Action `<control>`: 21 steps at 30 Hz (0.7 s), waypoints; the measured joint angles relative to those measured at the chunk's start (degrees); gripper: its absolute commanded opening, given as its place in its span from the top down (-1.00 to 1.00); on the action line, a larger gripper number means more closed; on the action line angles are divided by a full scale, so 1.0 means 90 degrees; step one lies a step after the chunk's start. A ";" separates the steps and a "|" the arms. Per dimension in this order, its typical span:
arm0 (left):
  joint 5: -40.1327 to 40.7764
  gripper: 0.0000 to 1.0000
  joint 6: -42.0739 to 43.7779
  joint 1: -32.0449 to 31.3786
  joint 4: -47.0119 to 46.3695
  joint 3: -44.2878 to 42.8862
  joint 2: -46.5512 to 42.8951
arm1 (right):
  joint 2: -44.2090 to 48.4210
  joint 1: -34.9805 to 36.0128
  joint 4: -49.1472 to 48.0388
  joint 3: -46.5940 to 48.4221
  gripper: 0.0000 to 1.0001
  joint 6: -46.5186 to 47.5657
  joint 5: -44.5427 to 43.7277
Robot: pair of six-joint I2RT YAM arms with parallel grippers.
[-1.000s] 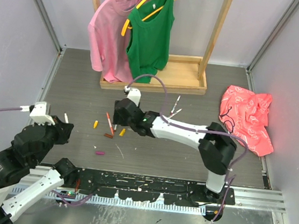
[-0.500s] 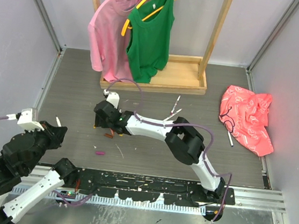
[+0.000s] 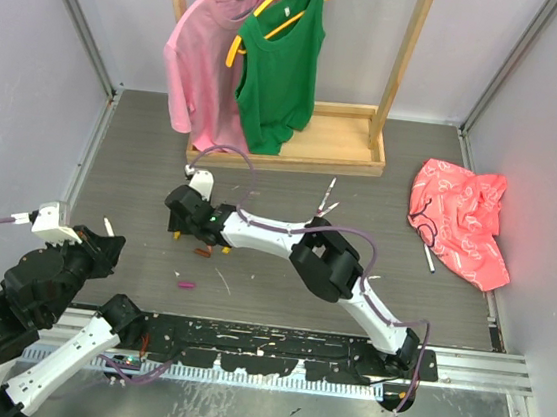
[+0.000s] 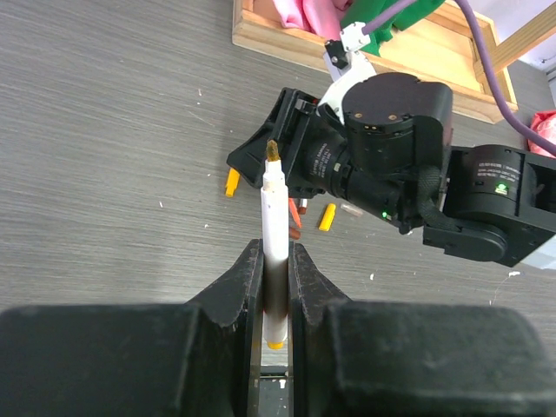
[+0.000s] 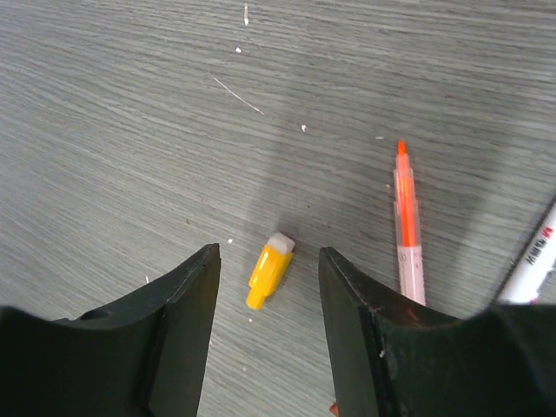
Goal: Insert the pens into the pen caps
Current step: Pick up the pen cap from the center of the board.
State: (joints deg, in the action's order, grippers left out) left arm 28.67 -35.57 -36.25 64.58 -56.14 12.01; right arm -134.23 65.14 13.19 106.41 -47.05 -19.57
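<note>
My left gripper is shut on a white pen with a yellow-brown tip and holds it upright above the floor at the near left. My right gripper is open, and its jaws stand on either side of a yellow cap that lies on the grey floor, without touching it. An orange pen lies just to the right of it. In the top view the right gripper reaches far left. A second yellow cap, a brown cap and a magenta cap lie nearby.
A wooden clothes rack with a pink shirt and a green top stands at the back. Two more pens lie in front of it. A red cloth lies at the right, with a pen beside it. Grey walls close in both sides.
My right arm has stretched further left and its gripper has come down around the yellow cap. My left arm moved very slightly to the left with the pen, then held still.
</note>
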 measured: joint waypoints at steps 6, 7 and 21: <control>0.0000 1.00 0.0002 0.0000 0.0000 0.0002 -0.0002 | -0.0415 0.0012 0.0240 0.0527 -0.07 0.0010 -0.0058; 0.0000 1.00 0.0002 0.0000 0.0000 0.0002 -0.0002 | -0.0440 0.0017 0.0272 0.0551 -0.06 0.0010 -0.0070; -0.0049 1.00 0.0007 0.0000 0.0000 0.0002 -0.0002 | -0.0918 0.0197 0.0940 0.1365 0.16 0.0090 -0.0352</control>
State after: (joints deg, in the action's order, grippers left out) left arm 28.23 -35.51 -36.25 64.58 -56.12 11.99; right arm -142.50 66.92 21.65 118.69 -46.24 -22.74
